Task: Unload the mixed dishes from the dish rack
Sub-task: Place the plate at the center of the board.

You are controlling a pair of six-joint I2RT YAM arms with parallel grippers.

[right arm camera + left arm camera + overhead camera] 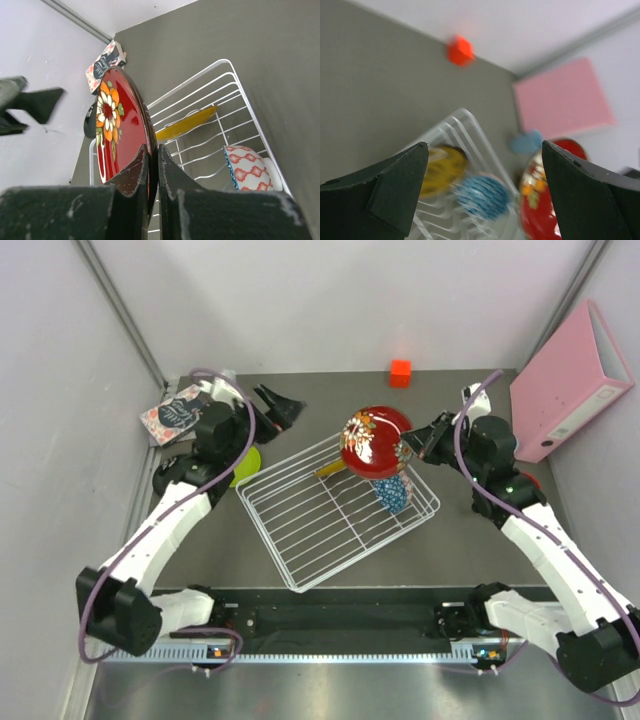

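Note:
The white wire dish rack sits mid-table. Above its far corner hangs a reddish plate with a flower pattern, tilted on edge, and my right gripper is shut on its rim. The right wrist view shows both fingers pinching that plate. A yellow plate and a blue patterned bowl remain in the rack. A lime green plate lies on the table left of the rack. My left gripper stands open and holds nothing, past the rack's far left corner.
An orange-red cube sits at the back of the table. A pink binder leans at the right wall. A patterned box lies at the back left. A blurred light blue shape shows beyond the rack.

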